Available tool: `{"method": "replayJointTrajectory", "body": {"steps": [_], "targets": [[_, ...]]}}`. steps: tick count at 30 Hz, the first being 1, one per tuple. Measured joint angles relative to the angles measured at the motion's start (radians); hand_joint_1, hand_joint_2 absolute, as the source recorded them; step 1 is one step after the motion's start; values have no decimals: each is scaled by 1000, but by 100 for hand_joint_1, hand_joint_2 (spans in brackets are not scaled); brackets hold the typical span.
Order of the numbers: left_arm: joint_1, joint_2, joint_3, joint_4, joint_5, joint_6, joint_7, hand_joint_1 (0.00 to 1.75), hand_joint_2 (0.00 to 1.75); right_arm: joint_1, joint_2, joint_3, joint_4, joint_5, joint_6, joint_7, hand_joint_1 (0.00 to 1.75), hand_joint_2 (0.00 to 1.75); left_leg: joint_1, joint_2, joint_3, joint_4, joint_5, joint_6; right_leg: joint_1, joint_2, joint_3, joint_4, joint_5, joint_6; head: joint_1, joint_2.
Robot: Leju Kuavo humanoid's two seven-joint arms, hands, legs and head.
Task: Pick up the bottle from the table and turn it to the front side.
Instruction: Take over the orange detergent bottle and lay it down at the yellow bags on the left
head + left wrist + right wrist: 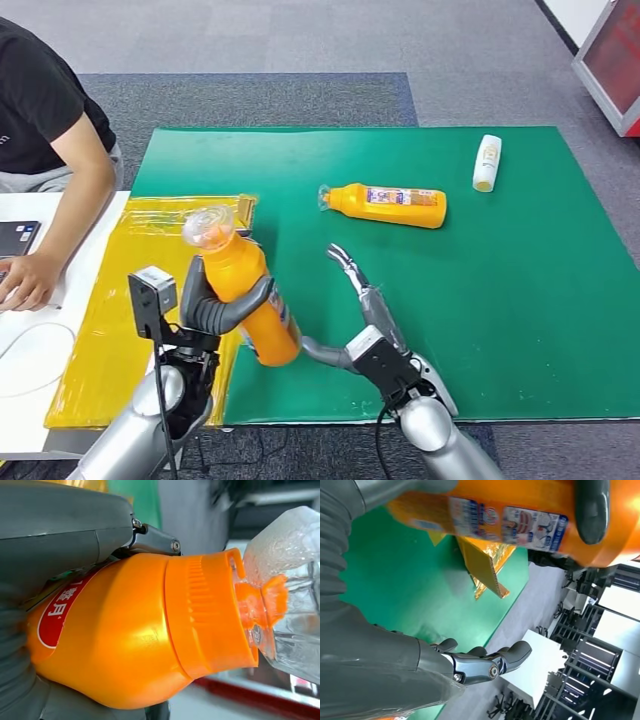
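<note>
The left hand (pixel 215 305) sits at the lower left of the head view, its grey fingers wrapped round the middle of the bottle (pixel 249 290) and holding it lifted and tilted – cap toward the upper left, base toward the lower right, above the seam where the yellow sheet (pixel 113 330) meets the green mat (pixel 490 300). The right hand (pixel 362 320) lies at lower centre with its fingers spread and extended, holding nothing; its thumb reaches toward the bottle's base, though whether it touches cannot be told. The bottle is glossy orange plastic, rounded at the shoulder, with a ribbed orange collar (pixel 203 610) and a clear, crinkled cap (pixel 286 590) over an orange spout; a red oval label (pixel 60 612) with white characters shows in the left wrist view, and a printed blue-and-white label (pixel 508 522) runs along its side in the right wrist view. A second orange bottle (pixel 389 205) lies on its side at the mat's upper centre, and a small white bottle (pixel 487 163) lies at the upper right. A person's arm (pixel 60 210) rests on a white table (pixel 30 400) at the left edge.
</note>
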Motion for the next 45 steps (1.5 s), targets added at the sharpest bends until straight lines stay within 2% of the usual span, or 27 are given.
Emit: {"method": "replayJointTrajectory", "body": {"steps": [4,6,10,13,27,35,45], "targets": [[-22,46,-1,1,-390,115,16,175,175,12,0,-11,0,0,2,0,0,175,0,0,0,0,0,0,0,0,0,0,0,0,0,0],[-31,70,6,1,-550,136,46,175,175,18,0,-18,0,3,7,0,0,175,0,0,0,0,0,0,0,0,0,0,0,0,0,0],[-35,104,22,1,-756,131,113,175,175,28,4,-32,0,17,23,2,0,175,0,0,0,0,0,0,0,0,0,0,0,0,0,0],[-36,123,25,1,-846,97,151,175,175,35,10,-43,-1,26,32,7,0,175,0,0,0,0,0,0,0,0,0,0,0,0,0,0],[-35,171,1,34,-1017,-155,258,175,175,74,40,-107,-10,65,78,30,0,175,0,0,0,0,0,0,0,0,-1,0,0,0,0,0],[-34,189,-18,101,-1111,-166,303,175,175,98,50,-140,-19,76,92,43,0,175,0,0,-1,0,0,0,0,0,0,0,0,0,0,0],[-36,187,-23,148,-1135,-166,320,175,175,117,58,-154,-37,84,99,59,0,175,0,0,-1,0,0,0,0,0,-1,0,0,0,0,0]]}}
